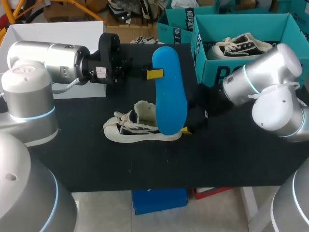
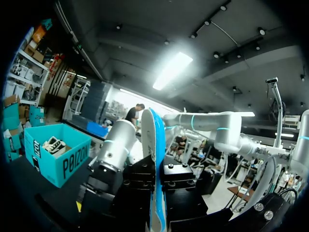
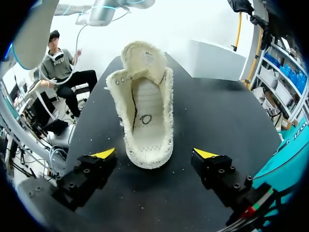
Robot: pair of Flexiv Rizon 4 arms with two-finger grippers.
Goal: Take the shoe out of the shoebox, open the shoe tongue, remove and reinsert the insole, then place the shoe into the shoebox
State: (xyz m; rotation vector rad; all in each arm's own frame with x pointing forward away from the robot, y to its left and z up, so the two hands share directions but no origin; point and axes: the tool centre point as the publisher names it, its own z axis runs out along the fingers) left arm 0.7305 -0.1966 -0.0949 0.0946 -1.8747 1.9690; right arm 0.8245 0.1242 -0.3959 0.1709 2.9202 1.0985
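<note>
Left fingers [image 1: 154, 74] pinch the blue insole [image 1: 170, 96], likely light and floppy, by one edge; right fingers [image 3: 105, 153] spread, flanking the shoe [image 3: 145, 111].

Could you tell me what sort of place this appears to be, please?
Probably a robotics test bench rather than a shop. The left arm and right arm flank a black table, the left end effector grips a blue insole, a shoe lies on the table, and a teal shoebox holds a second shoe.
</note>
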